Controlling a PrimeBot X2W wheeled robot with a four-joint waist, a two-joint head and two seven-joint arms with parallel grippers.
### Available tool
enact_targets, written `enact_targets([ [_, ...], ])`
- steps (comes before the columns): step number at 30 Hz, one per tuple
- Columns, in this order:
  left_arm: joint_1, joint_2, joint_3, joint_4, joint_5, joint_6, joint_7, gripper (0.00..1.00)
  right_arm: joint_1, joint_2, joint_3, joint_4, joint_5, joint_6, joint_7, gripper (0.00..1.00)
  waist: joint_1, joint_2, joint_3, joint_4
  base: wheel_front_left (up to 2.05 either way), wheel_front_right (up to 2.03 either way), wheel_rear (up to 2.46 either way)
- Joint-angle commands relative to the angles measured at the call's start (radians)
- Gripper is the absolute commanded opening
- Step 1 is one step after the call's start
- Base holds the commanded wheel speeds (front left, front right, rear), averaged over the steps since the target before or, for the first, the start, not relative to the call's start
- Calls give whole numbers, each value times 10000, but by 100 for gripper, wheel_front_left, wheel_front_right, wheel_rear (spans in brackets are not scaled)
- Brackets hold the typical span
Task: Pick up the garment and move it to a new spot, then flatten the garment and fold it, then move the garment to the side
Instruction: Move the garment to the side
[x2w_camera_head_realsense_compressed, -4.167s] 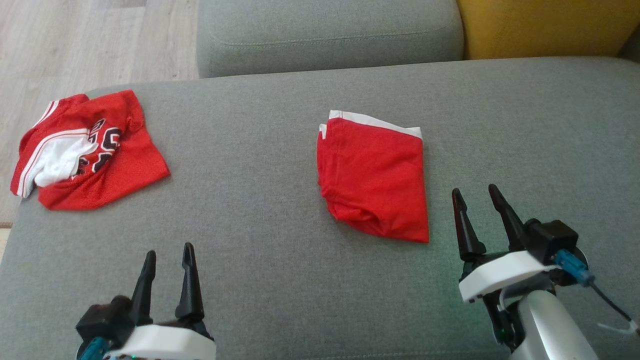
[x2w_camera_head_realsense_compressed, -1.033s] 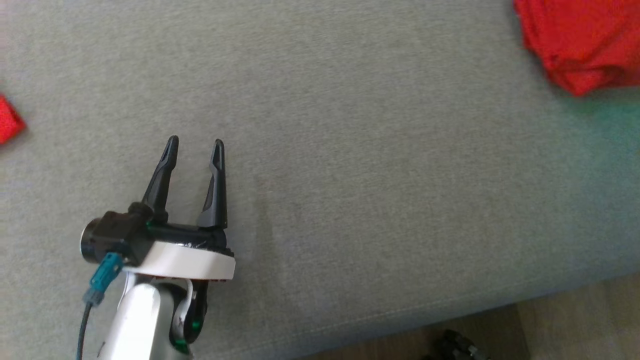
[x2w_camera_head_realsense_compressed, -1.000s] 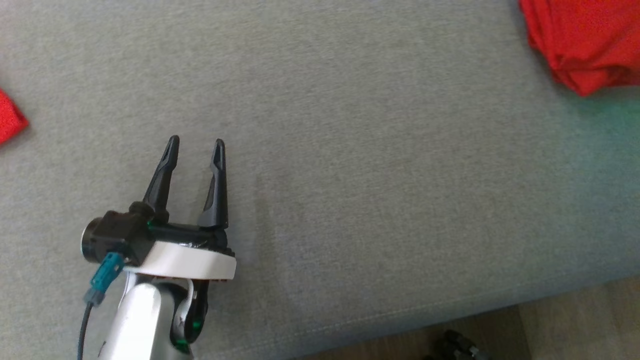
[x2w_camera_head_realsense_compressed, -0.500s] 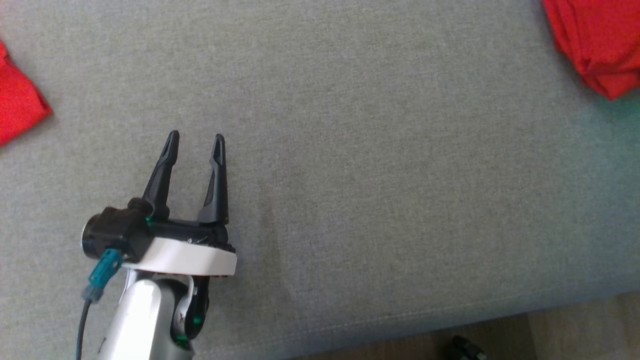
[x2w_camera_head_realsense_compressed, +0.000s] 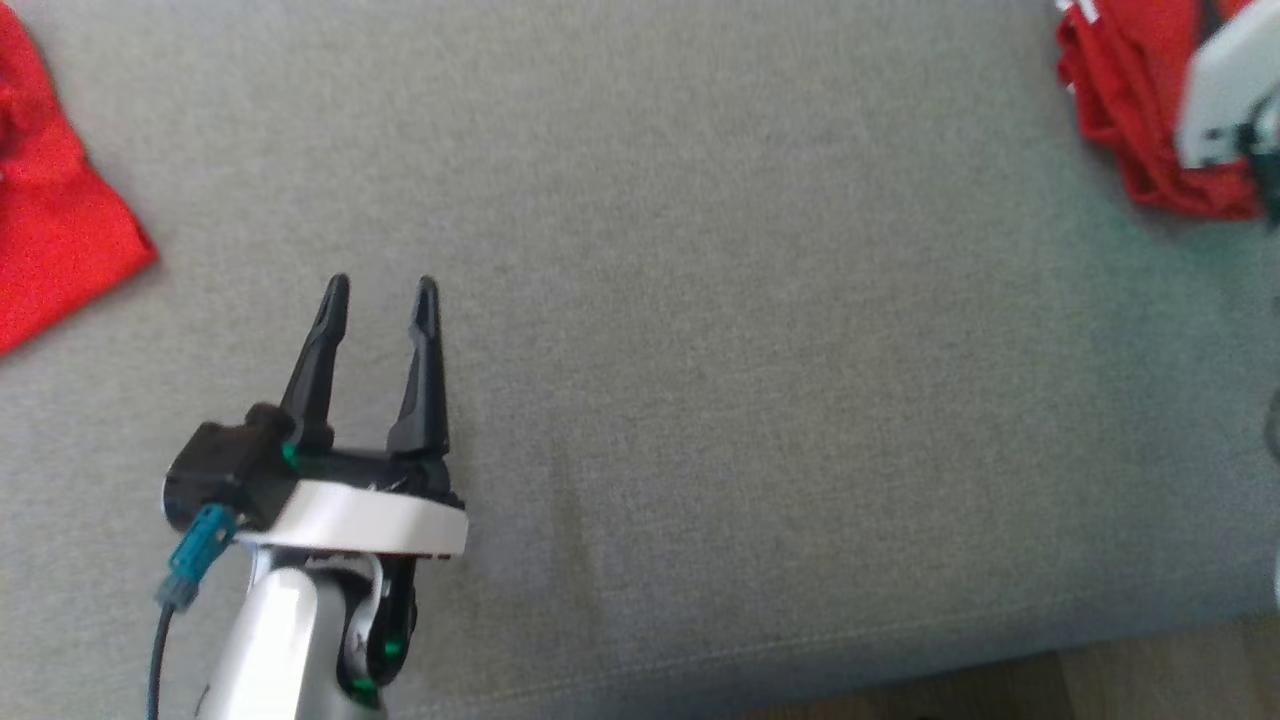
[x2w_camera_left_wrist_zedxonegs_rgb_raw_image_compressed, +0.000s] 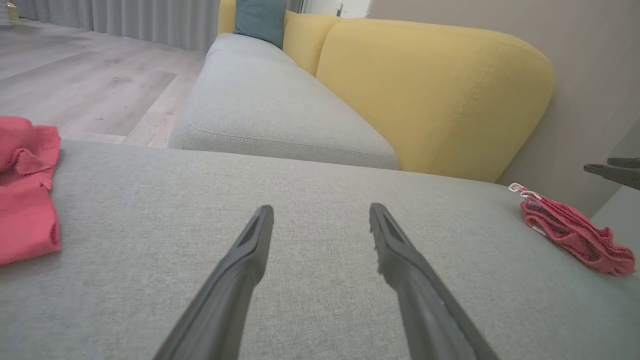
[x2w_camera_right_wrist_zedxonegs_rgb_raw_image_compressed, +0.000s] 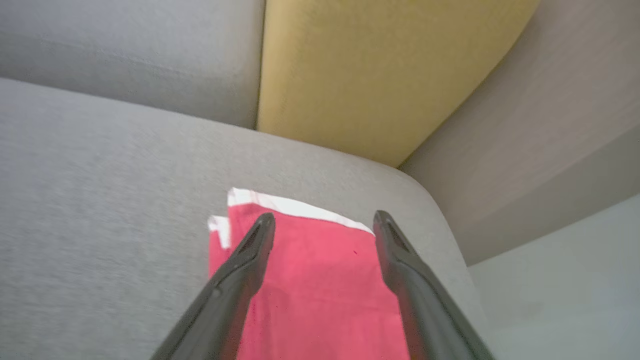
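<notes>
Placement at the side is the step in hand, by the look of it. Folded into a compact red rectangle with a white band along one end, the garment (x2w_camera_right_wrist_zedxonegs_rgb_raw_image_compressed: 320, 300) lies flat at the far right corner of the grey sofa seat (x2w_camera_head_realsense_compressed: 750, 350), close to the seat's rounded edge. The right gripper (x2w_camera_right_wrist_zedxonegs_rgb_raw_image_compressed: 324, 216) hangs directly over it, its fingers (x2w_camera_right_wrist_zedxonegs_rgb_raw_image_compressed: 235, 280) apart with nothing between them. The tips do not touch the cloth. The left gripper (x2w_camera_head_realsense_compressed: 382, 287) hovers over the seat's near left part, well apart from the garment, its fingers (x2w_camera_head_realsense_compressed: 422, 380) also spread and empty. A second red garment (x2w_camera_head_realsense_compressed: 60, 240), loose and unfolded, lies at the seat's left edge.

Since the fold is in place and the piece sits off at the seat's corner, I judge the task nearly finished. Lifting, flattening and folding seem done, and only the withdrawal is left. The next move calls for the right arm to draw back well above the cloth, fingers kept wide, so that no tip catches the top layer and drags the fold open. The cloth looks thin and limp, so even a light snag would likely shift it. The left arm need only keep clear of the seat's right corner.
</notes>
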Motion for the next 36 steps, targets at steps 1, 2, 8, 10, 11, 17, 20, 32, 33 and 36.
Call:
enact_targets([
  [1, 117, -14, 347, -251, -99, 90, -122, 100, 130, 211, 184, -360, 194, 65, -292, 100, -1, 0, -404, 109, 0, 0, 0],
  [2, 167, -14, 397, -225, -151, 134, -122, 100, 210, 375, 245, -323, 331, 65, -454, 100, -1, 0, -596, 163, 0, 0, 0],
  [8, 711, -15, 867, -8, -417, 466, -122, 100, 926, 1331, 749, -187, 1365, 65, -1517, 100, -1, 0, -1802, 502, 0, 0, 0],
  [10, 993, -15, 1080, 41, -515, 616, -122, 100, 1315, 1682, 958, -181, 1737, 65, -1858, 100, -1, 0, -2197, 613, 0, 0, 0],
  [11, 1159, -15, 1184, 51, -571, 691, -122, 100, 1522, 1848, 1041, -210, 1944, 65, -2041, 100, -1, 0, -2386, 663, 0, 0, 0],
  [17, 2248, -15, 1548, 154, -791, 955, -122, 100, 3044, 2384, 1251, -712, 2710, 65, -3224, 100, -1, 0, -3480, 999, 0, 0, 0],
  [20, 2903, -16, 1440, 217, -966, 1065, -122, 100, 4583, 2631, 1127, -1563, 3093, 65, -3719, 100, -1, 0, -3962, 1261, 0, 0, 0],
  [32, 3263, -16, 1118, 487, -1013, 985, -122, 100, 8328, 2683, 1617, -5235, 4201, 65, -3950, 100, -1, 0, -4332, 1554, 0, 0, 0],
  [33, 3257, -16, 1108, 498, -1005, 966, -122, 100, 8560, 2683, 1637, -5486, 4229, 65, -3951, 100, -1, 0, -4333, 1527, 0, 0, 0],
  [36, 3222, -16, 1083, 528, -981, 938, -122, 100, 9110, 2684, 1720, -6109, 4300, 65, -3835, 100, -1, 0, -4328, 1429, 0, 0, 0],
])
